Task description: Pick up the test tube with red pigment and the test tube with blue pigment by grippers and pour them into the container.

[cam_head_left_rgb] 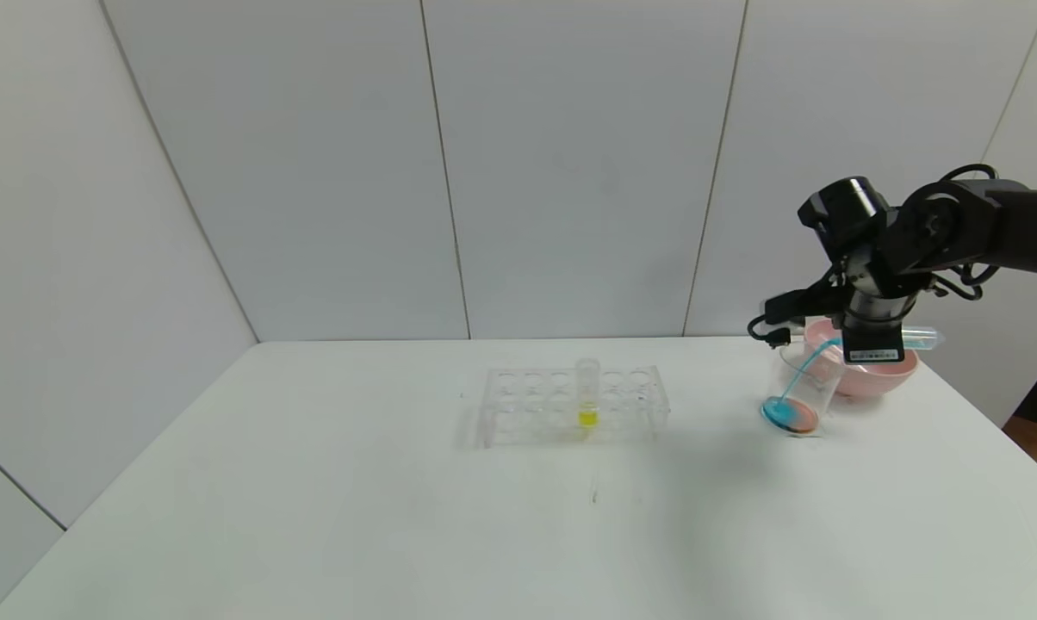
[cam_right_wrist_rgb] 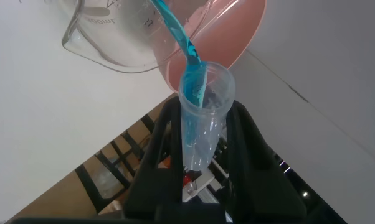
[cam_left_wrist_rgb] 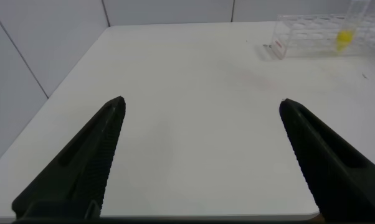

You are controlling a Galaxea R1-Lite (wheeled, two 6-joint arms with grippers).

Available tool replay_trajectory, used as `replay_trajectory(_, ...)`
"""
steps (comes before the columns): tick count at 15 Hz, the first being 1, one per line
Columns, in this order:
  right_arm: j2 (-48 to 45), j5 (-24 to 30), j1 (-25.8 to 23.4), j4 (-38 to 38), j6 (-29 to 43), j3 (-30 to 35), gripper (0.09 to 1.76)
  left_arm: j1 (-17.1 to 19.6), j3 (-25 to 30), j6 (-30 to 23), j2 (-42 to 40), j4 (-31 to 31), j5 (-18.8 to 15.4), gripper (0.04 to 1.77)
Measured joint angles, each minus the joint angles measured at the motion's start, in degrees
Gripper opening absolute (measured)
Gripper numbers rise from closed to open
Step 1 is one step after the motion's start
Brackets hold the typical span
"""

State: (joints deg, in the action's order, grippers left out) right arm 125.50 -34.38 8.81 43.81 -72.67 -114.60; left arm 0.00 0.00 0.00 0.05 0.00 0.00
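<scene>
My right gripper (cam_head_left_rgb: 873,343) is clamped on the small clear round-bottomed test tube with blue pigment (cam_right_wrist_rgb: 199,118), tipped nearly level above the small clear spouted beaker (cam_head_left_rgb: 801,389) — a thin blue stream (cam_head_left_rgb: 801,372) runs from the tube's mouth down into it. At the beaker's bottom, blue liquid lies beside orange-red. The pink round bowl (cam_head_left_rgb: 889,370) sits just behind the beaker. My left gripper (cam_left_wrist_rgb: 200,158) hangs over bare white table (cam_head_left_rgb: 312,482), its jaws spread wide. The clear plastic tube rack (cam_head_left_rgb: 570,403) holds one yellow-liquid tube (cam_head_left_rgb: 587,394).
</scene>
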Motion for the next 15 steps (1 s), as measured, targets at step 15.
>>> replay_trajectory(15, 0.0, -5.2, 2.0, -0.4, -3.3, 0.0, 0.48, 0.0, 0.0, 0.0, 0.0, 0.0, 0.0, 1.76)
